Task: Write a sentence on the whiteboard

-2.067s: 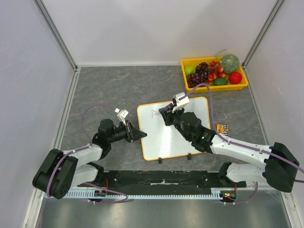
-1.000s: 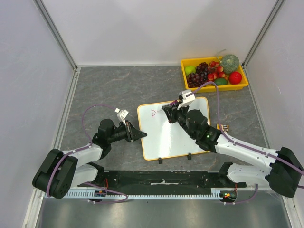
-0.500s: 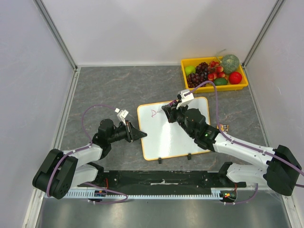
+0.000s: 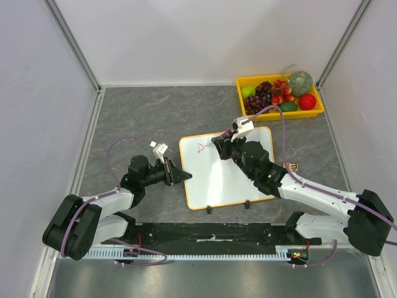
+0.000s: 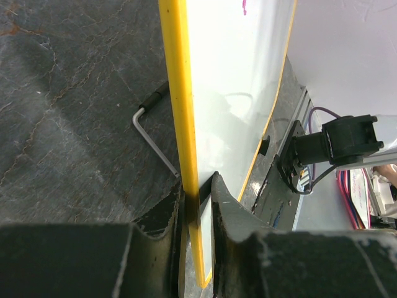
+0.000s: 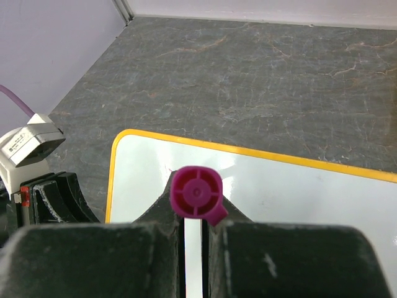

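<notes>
My right claw (image 4: 218,147) pinches the magenta-capped marker (image 6: 197,194) over the far-left corner of the orange-framed white whiteboard (image 4: 232,180), centred on the surface (image 4: 136,118); blank board lies rightward, and my left claw (image 4: 185,176) clamps its left edge

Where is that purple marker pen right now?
The right wrist view shows the purple marker pen clamped in the right gripper, over the far half of the white, orange-framed whiteboard mid-table; the yellow fruit tray lies beyond.

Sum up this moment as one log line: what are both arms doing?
left gripper: shut on orange-framed rectangular whiteboard edge | right gripper: shut on magenta marker | writing: one small magenta mark
</notes>
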{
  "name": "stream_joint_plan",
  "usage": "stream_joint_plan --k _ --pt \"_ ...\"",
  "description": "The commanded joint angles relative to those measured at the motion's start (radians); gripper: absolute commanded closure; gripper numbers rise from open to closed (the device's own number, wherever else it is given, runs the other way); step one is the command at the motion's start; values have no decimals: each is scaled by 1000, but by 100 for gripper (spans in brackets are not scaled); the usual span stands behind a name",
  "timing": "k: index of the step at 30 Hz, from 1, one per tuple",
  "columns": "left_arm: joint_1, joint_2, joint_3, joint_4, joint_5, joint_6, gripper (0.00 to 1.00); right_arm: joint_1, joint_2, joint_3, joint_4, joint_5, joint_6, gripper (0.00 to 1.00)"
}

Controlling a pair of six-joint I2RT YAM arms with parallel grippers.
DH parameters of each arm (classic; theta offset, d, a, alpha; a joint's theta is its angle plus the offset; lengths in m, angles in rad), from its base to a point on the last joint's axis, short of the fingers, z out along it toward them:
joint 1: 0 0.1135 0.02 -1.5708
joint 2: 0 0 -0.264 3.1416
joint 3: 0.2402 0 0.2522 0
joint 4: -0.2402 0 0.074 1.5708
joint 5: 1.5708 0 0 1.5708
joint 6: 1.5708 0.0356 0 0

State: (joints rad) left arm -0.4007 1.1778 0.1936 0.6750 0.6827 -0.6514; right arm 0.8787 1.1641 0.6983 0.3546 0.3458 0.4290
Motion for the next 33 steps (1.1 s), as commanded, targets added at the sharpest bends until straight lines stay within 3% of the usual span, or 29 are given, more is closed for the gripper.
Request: stream_joint_plan --k 1,16,33 --pt "-3 14 4 -61 -49 85 98 -12 -17 -25 -9 9 4 100" --pt "-3 14 3 -61 -49 87 98 -12 -43 -95 -8 -28 37 100" --pt "-3 13 3 -63 -48 85 98 -12 -27 -25 3 58 4 100"
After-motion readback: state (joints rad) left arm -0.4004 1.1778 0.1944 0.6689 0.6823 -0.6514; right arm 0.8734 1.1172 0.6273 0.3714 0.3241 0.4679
